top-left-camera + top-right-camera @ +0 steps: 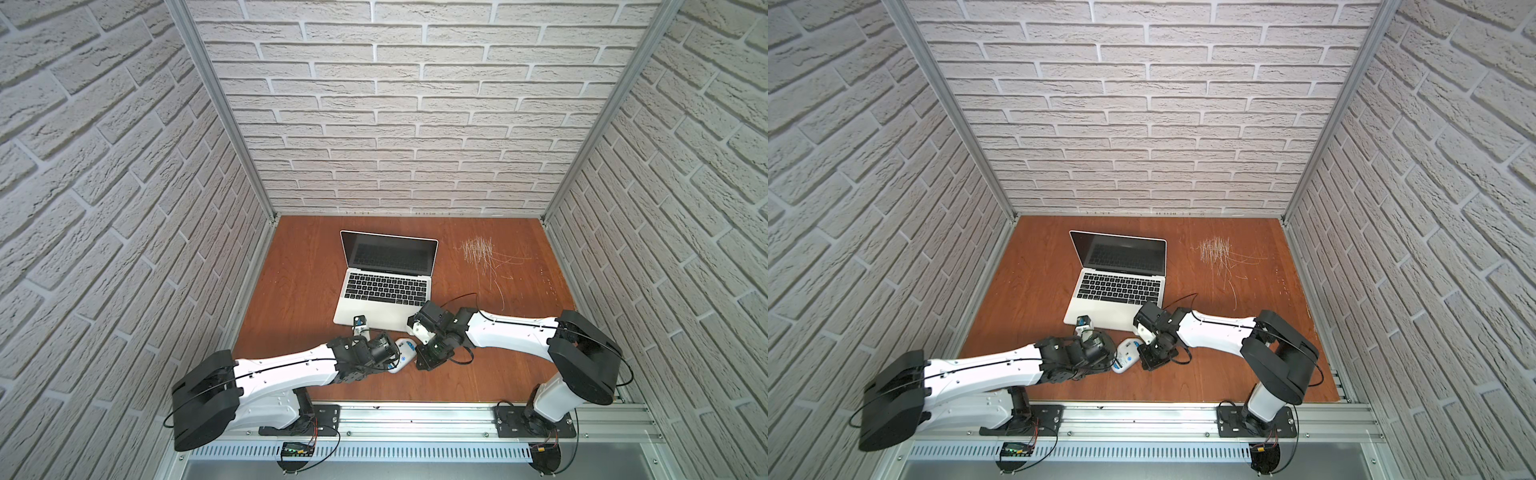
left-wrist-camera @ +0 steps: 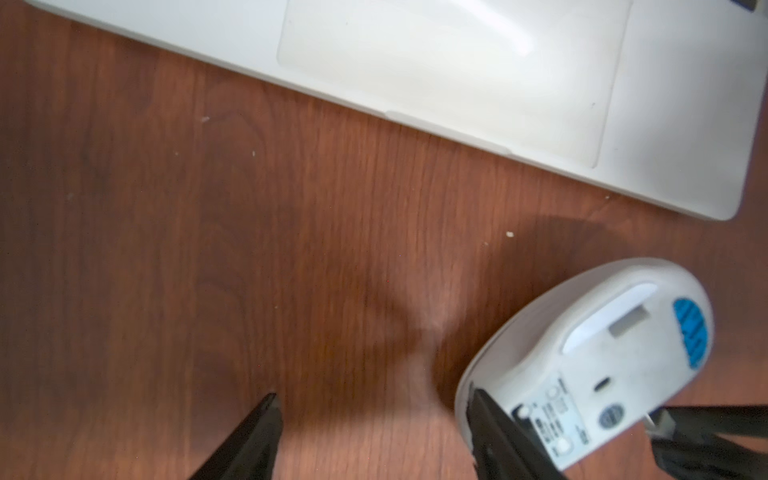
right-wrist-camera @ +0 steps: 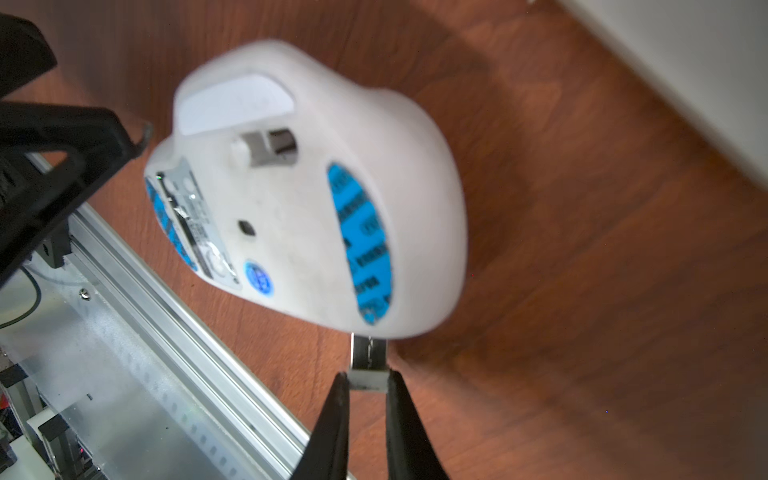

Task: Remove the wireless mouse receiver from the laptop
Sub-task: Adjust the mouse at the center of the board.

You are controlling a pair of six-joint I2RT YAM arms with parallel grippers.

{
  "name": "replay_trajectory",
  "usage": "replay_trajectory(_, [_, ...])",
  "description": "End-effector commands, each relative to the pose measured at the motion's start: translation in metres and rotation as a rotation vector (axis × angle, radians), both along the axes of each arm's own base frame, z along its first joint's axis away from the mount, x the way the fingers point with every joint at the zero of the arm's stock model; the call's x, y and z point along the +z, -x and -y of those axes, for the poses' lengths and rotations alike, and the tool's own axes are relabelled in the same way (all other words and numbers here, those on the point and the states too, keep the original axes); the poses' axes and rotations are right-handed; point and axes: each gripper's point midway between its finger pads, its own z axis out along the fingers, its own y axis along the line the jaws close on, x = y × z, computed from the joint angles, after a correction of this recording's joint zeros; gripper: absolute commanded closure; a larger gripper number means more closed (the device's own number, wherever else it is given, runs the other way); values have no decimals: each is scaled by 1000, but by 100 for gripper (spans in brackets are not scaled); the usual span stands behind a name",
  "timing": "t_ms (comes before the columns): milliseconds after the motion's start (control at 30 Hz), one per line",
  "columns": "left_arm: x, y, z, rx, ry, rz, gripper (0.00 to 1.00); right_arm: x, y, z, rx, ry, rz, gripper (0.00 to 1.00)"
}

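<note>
The silver laptop [image 1: 382, 307] [image 1: 1113, 309] stands open at the middle of the wooden table; its palm rest and trackpad [image 2: 457, 62] cross the top of the left wrist view. A white mouse [image 1: 404, 353] [image 1: 1126, 353] [image 2: 602, 357] [image 3: 316, 187] lies underside up in front of it, between both arms. My right gripper [image 3: 365, 380] is shut on the small grey wireless mouse receiver [image 3: 368, 368] [image 2: 658, 419], whose metal plug points at the mouse's rim, away from the laptop. My left gripper [image 2: 372, 397] is open over bare wood, one finger [image 2: 494, 432] against the mouse's edge.
An aluminium rail [image 3: 166, 316] [image 1: 415, 419] runs along the table's front edge, on the near side of the mouse. White scratch marks [image 1: 482, 253] mark the wood at the back right. Brick-patterned walls close in the left, right and far sides.
</note>
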Motion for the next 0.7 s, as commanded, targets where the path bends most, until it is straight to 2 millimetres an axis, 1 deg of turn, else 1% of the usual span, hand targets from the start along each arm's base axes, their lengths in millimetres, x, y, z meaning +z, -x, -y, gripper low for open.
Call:
replay_trajectory(0, [-3,3,-6,32,78,30,26,2,-3,-3,-15,-18,19,97])
replay_trajectory(167, [12,4,-14,88,232,104,27,-1,-2,-5,-21,-25,9,97])
replay_trajectory(233, [17,6,-7,86,336,123,26,0,-1,-5,-24,-30,5,97])
replay_trajectory(267, [18,7,-3,84,388,126,24,0,-1,-6,-25,-31,5,97])
replay_trajectory(300, [21,7,3,79,453,134,20,1,-1,-6,-25,-33,5,97])
replay_trajectory(367, [17,8,10,87,555,139,13,2,-1,-6,-25,-36,9,97])
replay_trajectory(400, [13,9,12,97,595,136,11,1,-1,-5,-26,-33,8,97])
replay_trajectory(467, [16,8,16,120,675,144,11,1,-2,-6,-29,-34,9,97])
replay_trajectory(533, [8,11,12,138,679,133,12,0,-2,-6,-33,-34,7,97])
replay_trajectory(667, [4,14,6,156,682,123,14,-1,-3,-7,-35,-34,9,97])
